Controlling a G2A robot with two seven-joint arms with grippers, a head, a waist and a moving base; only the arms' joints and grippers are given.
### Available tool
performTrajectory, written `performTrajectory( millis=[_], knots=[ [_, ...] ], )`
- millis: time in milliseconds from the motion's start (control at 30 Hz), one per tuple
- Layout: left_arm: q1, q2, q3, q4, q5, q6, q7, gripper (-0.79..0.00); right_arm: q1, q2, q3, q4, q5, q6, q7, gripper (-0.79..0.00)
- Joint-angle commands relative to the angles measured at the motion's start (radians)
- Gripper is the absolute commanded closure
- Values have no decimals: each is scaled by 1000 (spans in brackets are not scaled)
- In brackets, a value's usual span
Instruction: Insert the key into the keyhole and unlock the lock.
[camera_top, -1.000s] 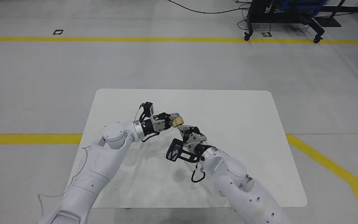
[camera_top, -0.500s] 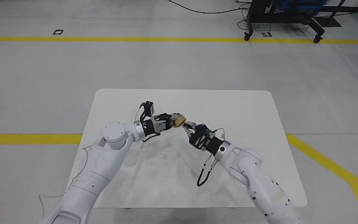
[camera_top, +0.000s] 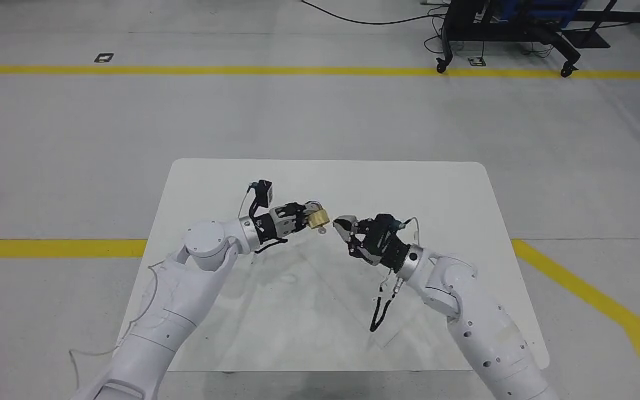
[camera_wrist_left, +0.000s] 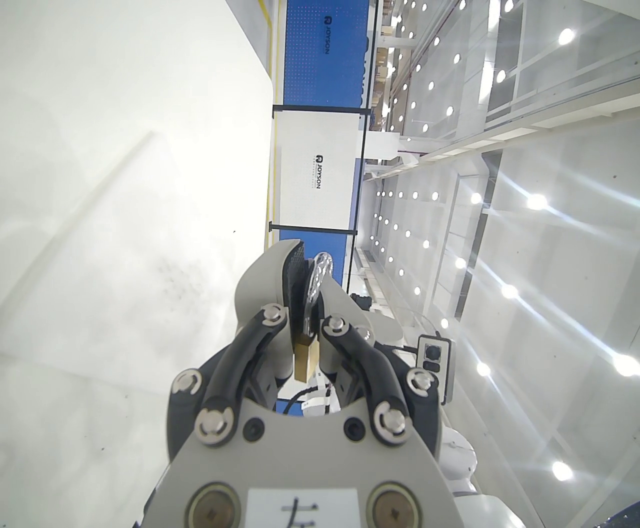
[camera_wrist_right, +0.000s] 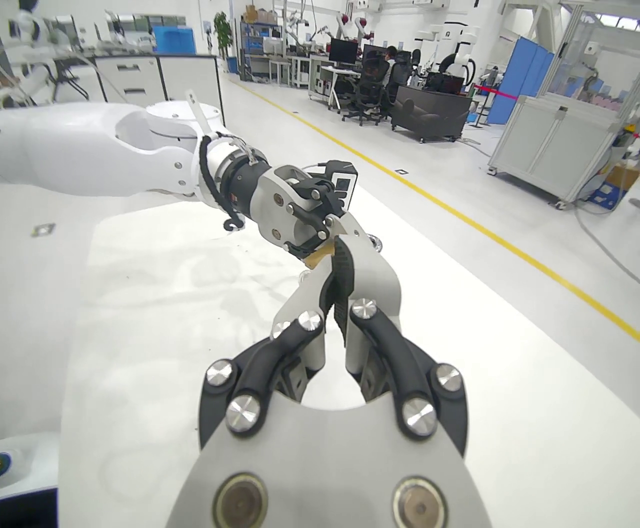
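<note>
Currently the left pincer (camera_wrist_left: 307, 280) is clamped on the lock (camera_wrist_left: 305, 357), holding it clear of the surface (camera_top: 440, 200). It sits roughly midway between the left and right edges and somewhat toward the far edge. The brass body lies between the fingers, and the shackle (camera_wrist_left: 320, 265) projects past the fingertips. The right pincer (camera_wrist_right: 339, 250) is narrow, with its pads pressed together and its tip just beside the lock body; whether they touch cannot be told. The key is in the lock, its head sticking out of the brass body.

Step in hand, as judged: re-grip the key head to turn it.

1. Hold the left arm fixed. The lock is the reference, and any drift spoils alignment.
2. Open the right pads and bring them in line with the key head before advancing.
3. Advance slowly and straight. If resistance comes early, back off and correct the angle rather than push. Force could bend the key or shift the lock in its grip.
4. Close the pads firmly on the key head before turning. A turn on a loosely held key is likely to slip.
5. Turn about the blade axis only, with the left grip firm, until the shackle releases.
</note>
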Motion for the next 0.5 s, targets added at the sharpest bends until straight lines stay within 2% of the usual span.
performTrajectory(
  millis=[0, 333, 467],
  knots=[
    [2, 0, -2, -2, -1, -4, 4, 0, -25, 1, -15, -45, -84, 43, 4, -345],
    [7, -2, -9, -6, -9, -10, -3, 0, -50, -3, -88, -117, -265, 191, 99, -323],
    [8, -2, -10, -8, -12, -9, -10, 0, -41, -8, -112, -120, -297, 227, 124, -277]
  ],
)
